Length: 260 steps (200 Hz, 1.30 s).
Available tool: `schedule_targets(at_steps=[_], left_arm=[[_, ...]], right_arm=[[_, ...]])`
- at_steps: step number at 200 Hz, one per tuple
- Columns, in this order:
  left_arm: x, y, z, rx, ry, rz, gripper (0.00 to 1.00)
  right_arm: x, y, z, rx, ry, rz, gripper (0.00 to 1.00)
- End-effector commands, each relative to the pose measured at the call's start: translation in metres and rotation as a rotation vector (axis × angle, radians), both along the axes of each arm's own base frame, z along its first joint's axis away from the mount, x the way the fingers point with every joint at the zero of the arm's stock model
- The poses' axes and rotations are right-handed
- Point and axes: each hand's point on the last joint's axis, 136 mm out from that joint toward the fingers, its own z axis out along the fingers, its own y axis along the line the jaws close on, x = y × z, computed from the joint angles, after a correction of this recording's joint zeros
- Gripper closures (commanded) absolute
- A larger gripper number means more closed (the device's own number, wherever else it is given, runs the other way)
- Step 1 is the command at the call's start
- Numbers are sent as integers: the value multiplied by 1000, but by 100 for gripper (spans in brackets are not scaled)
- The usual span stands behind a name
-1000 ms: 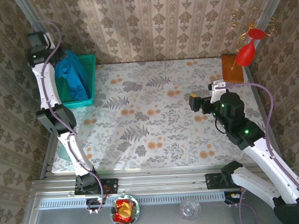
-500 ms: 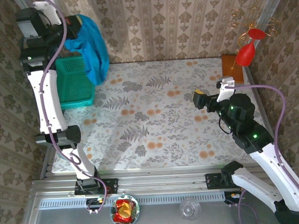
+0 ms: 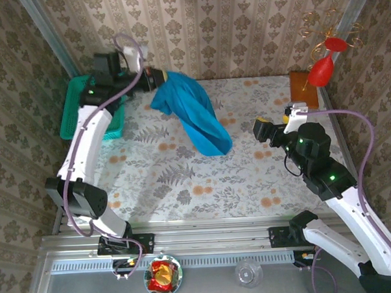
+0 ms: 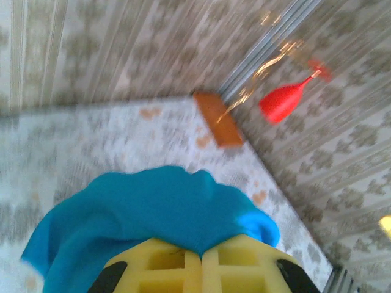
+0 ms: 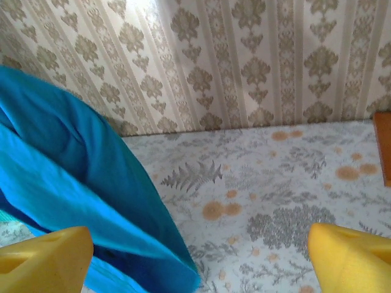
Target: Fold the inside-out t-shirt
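Swinging clear of the basket [image 3: 69,113], the left hand [image 3: 155,77] stays clenched on the inside-out t-shirt [image 3: 194,117], which now dangles beneath it over the table [image 3: 203,178], ready for spreading, while the right hand [image 3: 263,127] waits wide open and empty just beyond the hem.

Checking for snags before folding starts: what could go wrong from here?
The t-shirt hangs bunched from a single pinch in the shut left end effector, so it may land crumpled, not flat. The open right end effector stands beside the cloth's lower end and might grab several layers at once.
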Motion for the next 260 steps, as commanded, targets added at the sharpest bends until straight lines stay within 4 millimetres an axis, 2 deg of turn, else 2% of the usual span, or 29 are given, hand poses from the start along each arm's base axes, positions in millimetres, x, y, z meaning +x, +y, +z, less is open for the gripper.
schedule_targets(at_steps=[1, 22, 33, 48, 77, 110, 128, 154, 184, 206, 260], left_arm=[[18, 17, -68, 67, 65, 124, 92], [14, 42, -155, 242, 194, 205, 61], [6, 52, -188, 304, 253, 226, 55], [-8, 59, -217, 342, 305, 227, 53], [-38, 68, -249, 360, 359, 240, 52], [-67, 77, -276, 404, 407, 243, 54], [-76, 79, -285, 426, 422, 239, 60], [-82, 76, -296, 482, 424, 219, 58], [-72, 74, -306, 534, 421, 221, 51], [-57, 75, -305, 555, 399, 225, 48], [-21, 79, -305, 589, 401, 233, 46]], right_arm=[[4, 8, -42, 33, 122, -2, 9], [9, 19, -76, 34, 226, 15, 11], [10, 25, -95, 27, 285, 23, 12], [9, 33, -124, 20, 381, 37, 15], [4, 48, -178, 12, 591, 78, 26], [3, 62, -230, -56, 759, 129, 40], [7, 63, -248, -143, 785, 131, 46], [15, 63, -268, -216, 837, 124, 49], [21, 69, -286, -252, 888, 134, 49], [26, 69, -297, -295, 923, 122, 49], [51, 68, -307, -405, 932, 95, 48]])
